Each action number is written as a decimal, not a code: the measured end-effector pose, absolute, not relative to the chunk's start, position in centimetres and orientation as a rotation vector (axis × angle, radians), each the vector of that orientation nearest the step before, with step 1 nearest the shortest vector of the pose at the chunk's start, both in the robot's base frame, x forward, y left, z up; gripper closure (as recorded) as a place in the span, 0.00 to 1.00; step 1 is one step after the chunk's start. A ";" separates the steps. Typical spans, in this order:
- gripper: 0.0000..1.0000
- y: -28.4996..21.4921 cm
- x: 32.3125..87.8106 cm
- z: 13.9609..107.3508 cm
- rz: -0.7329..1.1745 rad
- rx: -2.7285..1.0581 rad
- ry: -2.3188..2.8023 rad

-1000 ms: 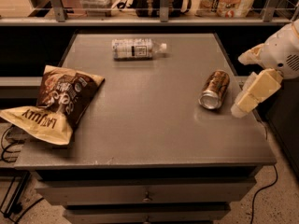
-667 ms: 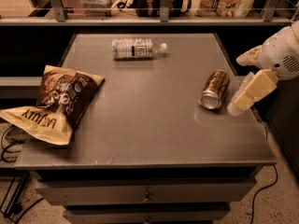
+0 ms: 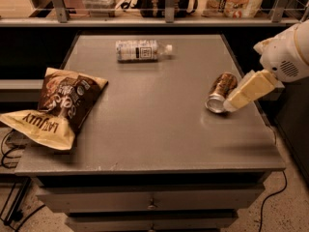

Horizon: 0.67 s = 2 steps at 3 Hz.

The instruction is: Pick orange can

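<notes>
Desk fills most of the frame, with a drawer front along the bottom edge.

Nearest: chip bag, lower left. It lies flat with one corner hanging over the left edge of the desk. Well apart from anything I need, so no obstacle.

Mid-right: orange can, lying on its side near the right edge, silver end turned toward the lower part of the frame. Because it lies on its side it can roll. My guess is a push from one side only would send it off toward the centre.

Gripper reaches in from the right edge of the frame, level with the can. Jaws look spread wide, nothing between them. The lower jaw slants down to the can's near end. It looks to be touching there, but I cannot be sure. The upper jaw sits higher, clear of the can. No hold yet, as I read it.

Far: clear bottle, on its side at top centre, cap pointing right, well apart from the can.

Behind: shelf rail with assorted goods, too dim to name.
</notes>
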<state>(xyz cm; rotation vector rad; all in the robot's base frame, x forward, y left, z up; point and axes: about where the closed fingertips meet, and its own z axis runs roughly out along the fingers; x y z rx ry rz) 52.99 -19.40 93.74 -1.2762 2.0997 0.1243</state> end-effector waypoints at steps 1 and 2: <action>0.00 -19.6 55.3 94.5 0.076 -1.218 2.074; 0.00 -19.6 55.4 94.5 0.075 -1.217 2.073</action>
